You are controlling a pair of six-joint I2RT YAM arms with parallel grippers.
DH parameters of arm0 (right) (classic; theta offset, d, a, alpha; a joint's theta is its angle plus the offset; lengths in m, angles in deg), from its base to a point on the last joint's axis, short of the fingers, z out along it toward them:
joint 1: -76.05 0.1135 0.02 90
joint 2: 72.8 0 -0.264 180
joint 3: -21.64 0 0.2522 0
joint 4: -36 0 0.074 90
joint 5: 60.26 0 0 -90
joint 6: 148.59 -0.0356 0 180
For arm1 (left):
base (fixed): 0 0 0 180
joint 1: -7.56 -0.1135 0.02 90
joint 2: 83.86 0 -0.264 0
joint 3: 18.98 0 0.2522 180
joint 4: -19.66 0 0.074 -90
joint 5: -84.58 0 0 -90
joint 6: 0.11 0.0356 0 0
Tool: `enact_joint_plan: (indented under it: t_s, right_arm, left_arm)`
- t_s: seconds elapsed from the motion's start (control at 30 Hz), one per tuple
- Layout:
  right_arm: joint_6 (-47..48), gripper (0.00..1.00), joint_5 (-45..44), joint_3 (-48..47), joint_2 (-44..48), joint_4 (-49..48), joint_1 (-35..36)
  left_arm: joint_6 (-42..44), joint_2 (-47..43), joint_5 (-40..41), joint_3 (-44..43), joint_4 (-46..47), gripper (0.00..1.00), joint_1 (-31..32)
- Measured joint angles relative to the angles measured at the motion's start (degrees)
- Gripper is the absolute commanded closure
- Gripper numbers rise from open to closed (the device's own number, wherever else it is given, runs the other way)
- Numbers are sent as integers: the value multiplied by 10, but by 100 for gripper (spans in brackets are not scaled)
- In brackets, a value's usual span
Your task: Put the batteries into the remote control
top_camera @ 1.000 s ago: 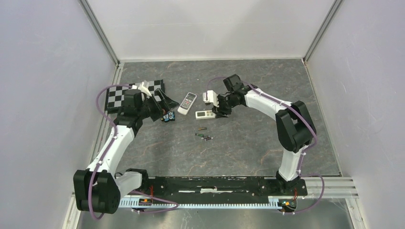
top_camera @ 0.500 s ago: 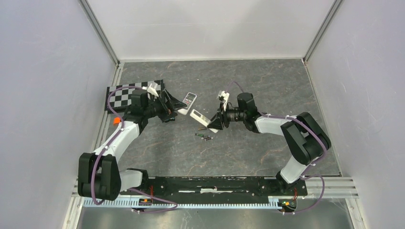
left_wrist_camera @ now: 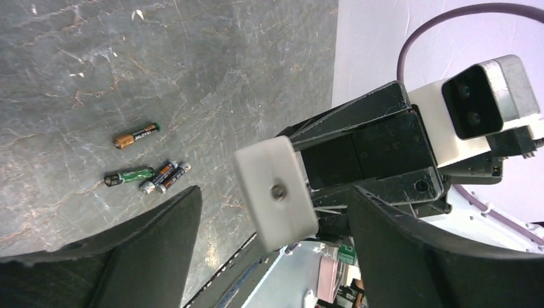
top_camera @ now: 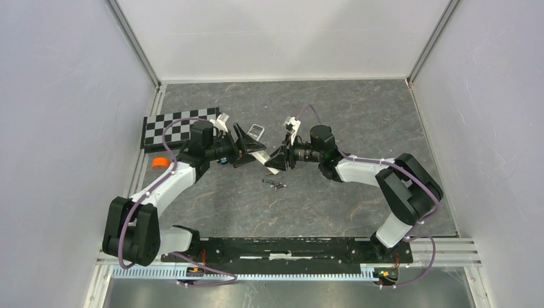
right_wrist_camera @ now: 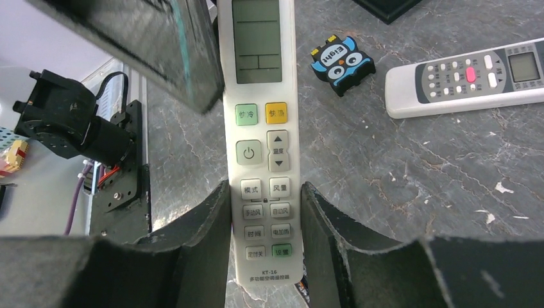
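My right gripper [right_wrist_camera: 264, 218] is shut on the lower end of a long white remote [right_wrist_camera: 260, 122] with a screen and coloured buttons, and holds it above the table. In the top view the remote [top_camera: 262, 156] spans between the right gripper [top_camera: 274, 162] and the left gripper [top_camera: 250, 146]. My left gripper [left_wrist_camera: 276, 256] is open, and the remote's white end [left_wrist_camera: 276, 192] sits between its jaws without touching them. Several small batteries [left_wrist_camera: 144, 173] lie loose on the table, green, brown and dark. They also show in the top view [top_camera: 274, 184], just in front of both grippers.
A second white remote [right_wrist_camera: 468, 77] lies on the table, also seen in the top view [top_camera: 255, 131]. A black and blue owl-shaped item [right_wrist_camera: 341, 64] lies beside it. A checkerboard [top_camera: 179, 125] and an orange object [top_camera: 159, 162] are at the left. White walls enclose the table.
My right gripper has lifted the remote off the table and swung it left. My left arm has moved right from the checkerboard, so its open jaws now surround the remote's free end.
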Motion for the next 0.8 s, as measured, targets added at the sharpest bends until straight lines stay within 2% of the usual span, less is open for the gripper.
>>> enact_joint_plan:
  t_s: [0.13,0.2,0.33,0.47,0.57,0.63,0.67,0.8]
  right_arm:
    - [7,88,-27,-6,1,13,14]
    - [13,84,-42,-7,3,19,17]
    - [32,82,-69,-8,16,28,22]
    - [50,79,-88,-8,21,43,30]
    - [59,54,-97,-9,21,57,32]
    - [67,27,-101,-11,22,71,34]
    - [74,18,-104,-14,24,82,35]
    - [123,5,-114,-15,58,113,39]
  left_arm:
    - [-27,6,12,0,2,48,17]
    - [-37,7,19,0,1,67,20]
    - [-49,9,45,0,-13,95,21]
    - [-53,14,50,0,-16,98,22]
    - [-55,24,50,0,-16,98,23]
    - [-58,26,52,-1,-21,98,24]
    - [-63,26,57,-3,-29,98,24]
    - [-86,26,74,-21,-73,98,24]
